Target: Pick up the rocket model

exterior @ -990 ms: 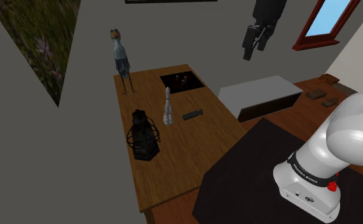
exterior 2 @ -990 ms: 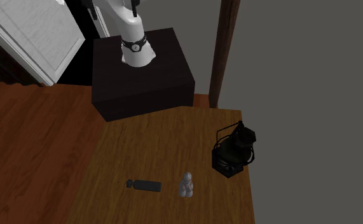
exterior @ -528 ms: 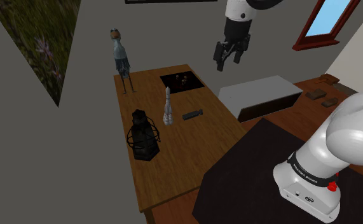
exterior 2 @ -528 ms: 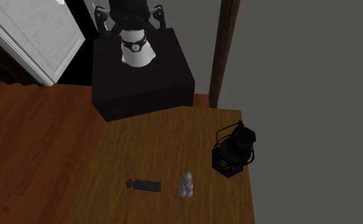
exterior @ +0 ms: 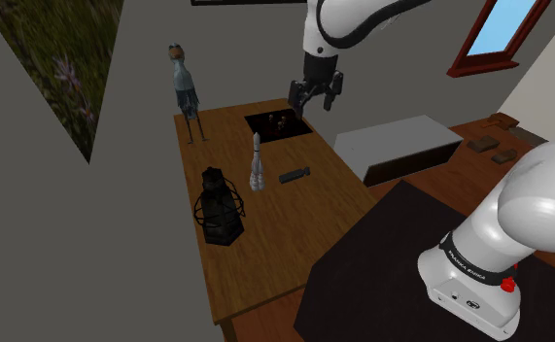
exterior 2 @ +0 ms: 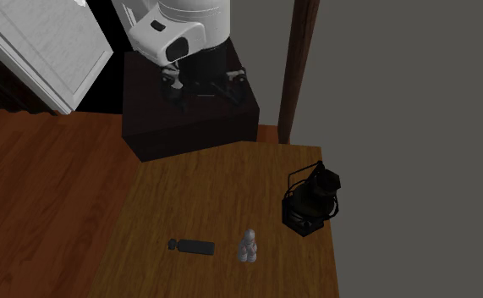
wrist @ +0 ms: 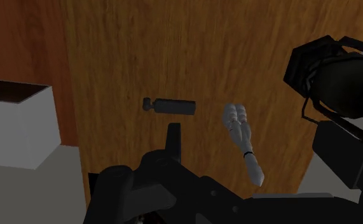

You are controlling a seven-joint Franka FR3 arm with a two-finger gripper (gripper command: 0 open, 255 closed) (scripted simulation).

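The rocket model (exterior: 256,163) is pale grey and slim, and it stands upright near the middle of the wooden table (exterior: 265,243). It also shows from above (exterior 2: 248,245) and in the wrist view (wrist: 243,141). My black gripper (exterior: 314,97) hangs open in the air above the table's far part, over the dark tray (exterior: 277,123), well apart from the rocket. In the second exterior view the gripper (exterior 2: 204,88) sits high over the stand side, its fingers spread. Nothing is between the fingers.
A black lantern (exterior: 220,206) stands at the shoulder view's left of the rocket. A small dark cylinder (exterior: 294,176) lies at its right. A bird figure (exterior: 183,92) stands at the far corner. A white box (exterior: 397,146) sits off the table's right edge.
The arm has swung down and to the shoulder view's left, bringing the gripper from high at the right to over the table's far end. The objects have not moved.
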